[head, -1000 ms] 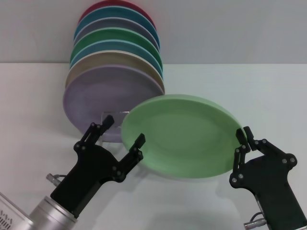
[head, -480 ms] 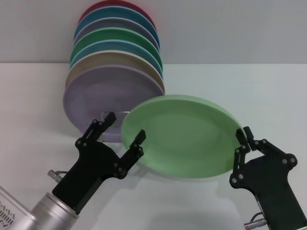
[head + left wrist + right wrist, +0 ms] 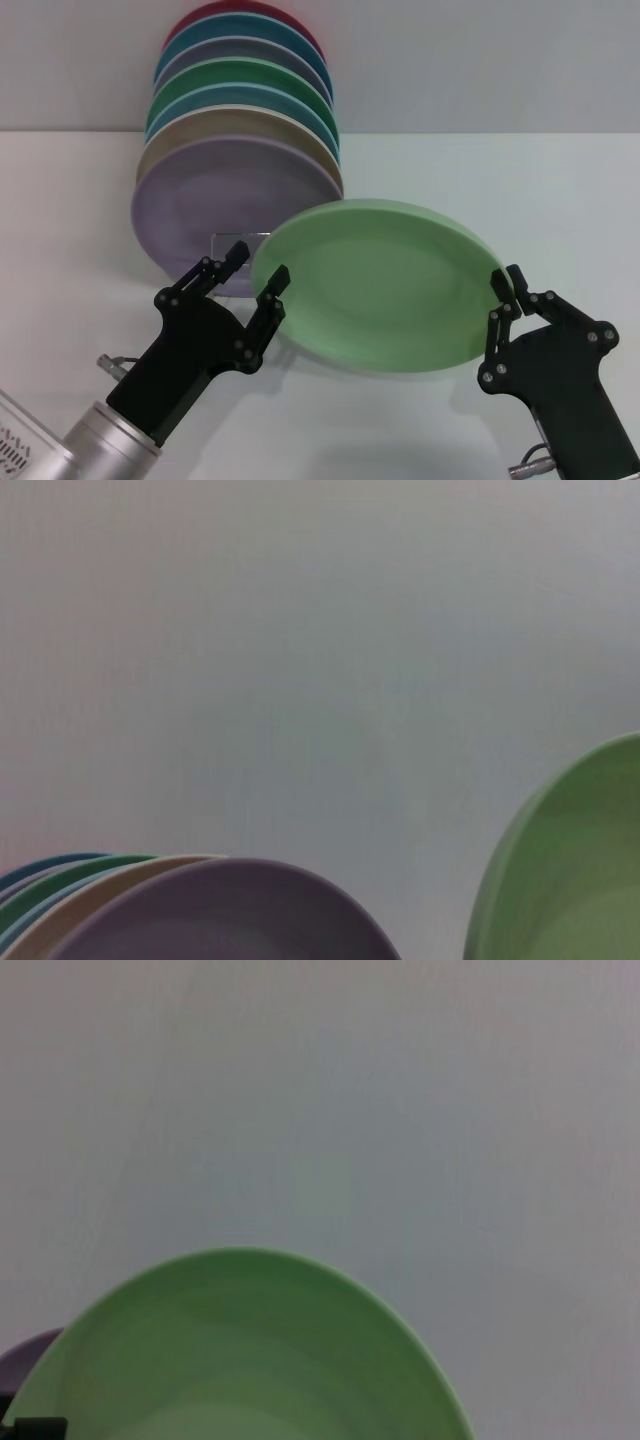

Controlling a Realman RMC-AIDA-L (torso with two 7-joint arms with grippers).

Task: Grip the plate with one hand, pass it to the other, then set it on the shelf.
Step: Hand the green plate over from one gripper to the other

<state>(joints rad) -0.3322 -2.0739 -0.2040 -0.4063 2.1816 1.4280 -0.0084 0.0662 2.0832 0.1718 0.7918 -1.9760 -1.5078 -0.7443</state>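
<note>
1. The mint-green plate [image 3: 378, 285] hangs tilted above the white table [image 3: 70, 230], in front of the loaded rack. The right tool [image 3: 505, 290] is clamped on its right rim.
2. The left tool [image 3: 256, 263] sits at the plate's left rim with its fingers spread; one finger [image 3: 273, 287] is at the near edge and the other lies toward the rack. It holds nothing yet.
3. The step in hand looks like the hand-over. It would go best if the left tool takes the rim well in between its fingers and closes firmly before the right one lets go.
4. The clear dish rack [image 3: 232, 240] shows only as a thin frame. It holds a row of upright plates, with the lilac plate [image 3: 205, 205] frontmost.
</note>
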